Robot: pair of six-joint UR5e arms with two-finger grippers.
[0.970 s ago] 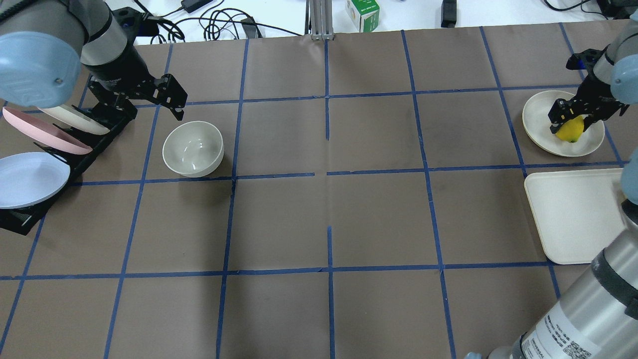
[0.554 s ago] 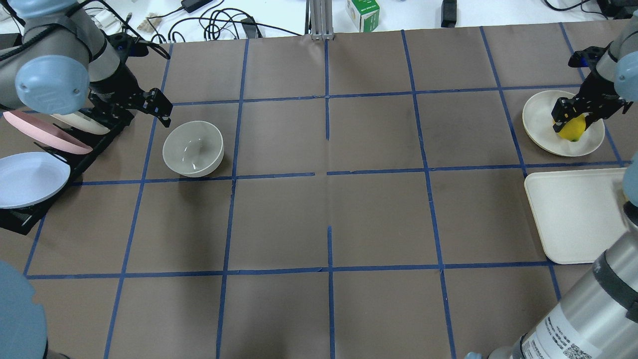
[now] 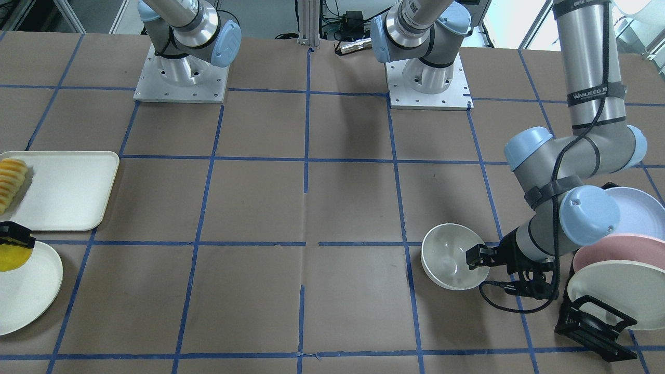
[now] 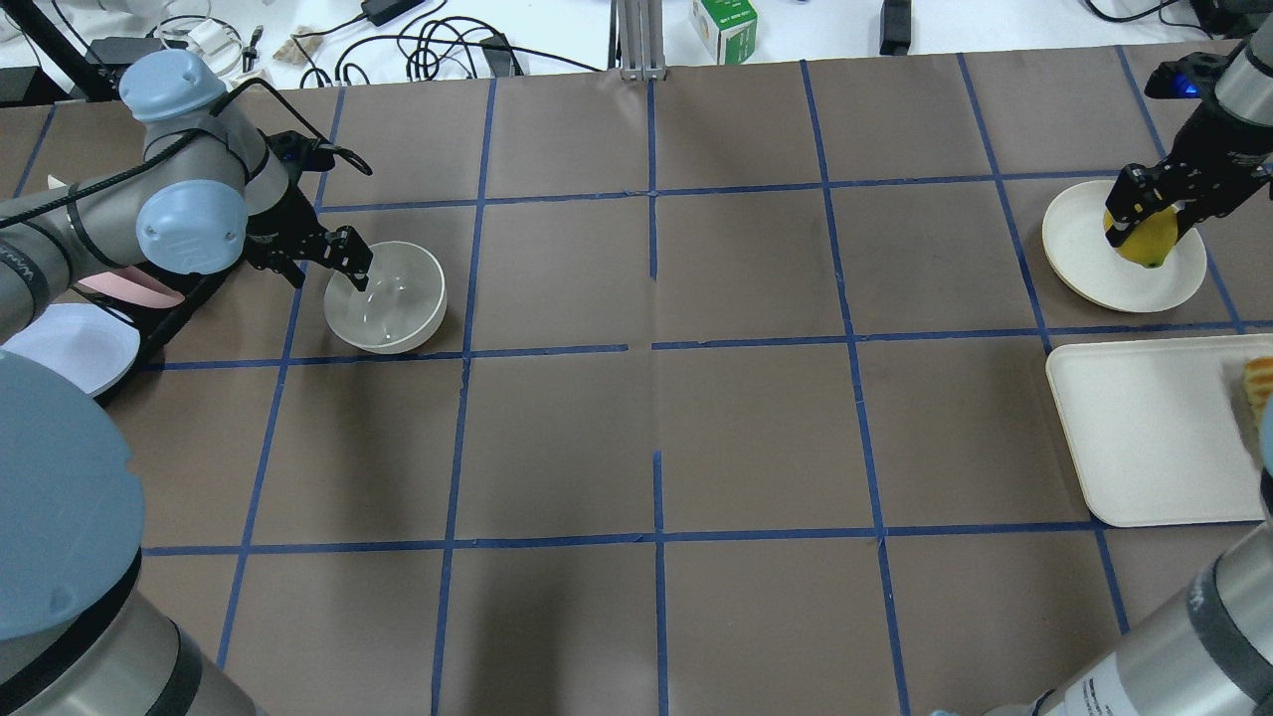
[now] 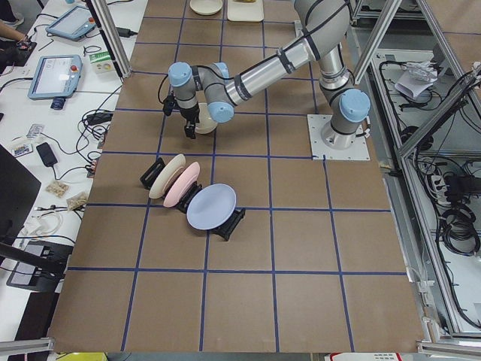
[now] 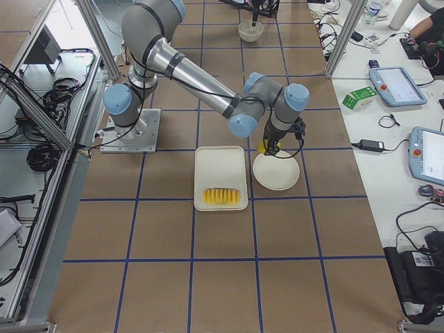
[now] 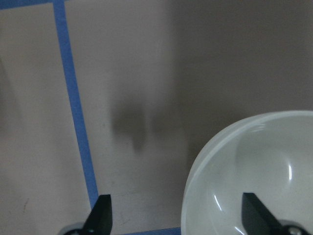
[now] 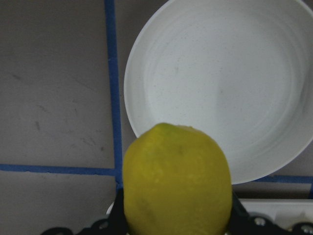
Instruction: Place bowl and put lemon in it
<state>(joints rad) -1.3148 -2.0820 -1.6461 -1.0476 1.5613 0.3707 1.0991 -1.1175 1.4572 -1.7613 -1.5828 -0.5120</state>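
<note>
Brown-papered counter [image 4: 656, 428], gridded with blue tape, is carrying the items below. Item one: the small deep cream-white bowl [image 4: 386, 296] is sitting upright on the counter on the robot's left side, inside one taped square and just beside a black rack [image 3: 592, 324]. The rack is holding three plates on edge [image 5: 192, 199], one cream, one pink and one pale blue. Item two: the left claw [image 4: 328, 270] is standing with its jaws apart and straddling the bowl's rim on the rack side. The left wrist view is showing one fingertip [image 7: 254, 218] inside the bowl and the other over bare paper outside it; whether either one is touching the bowl cannot be told. Item three: the bright yellow lemon [image 4: 1144, 247] is sitting clamped in the right claw [image 4: 1149, 221], far across the counter from the bowl. It is hanging over the near edge of a flat cream-white plate [image 4: 1084, 259] and appears to be lifted clear of it. Item four: a cream tray [image 4: 1144, 428] is lying just beside that plate, and a row of pale orange-yellow slices [image 6: 221, 197] is resting on one end of it.
</note>
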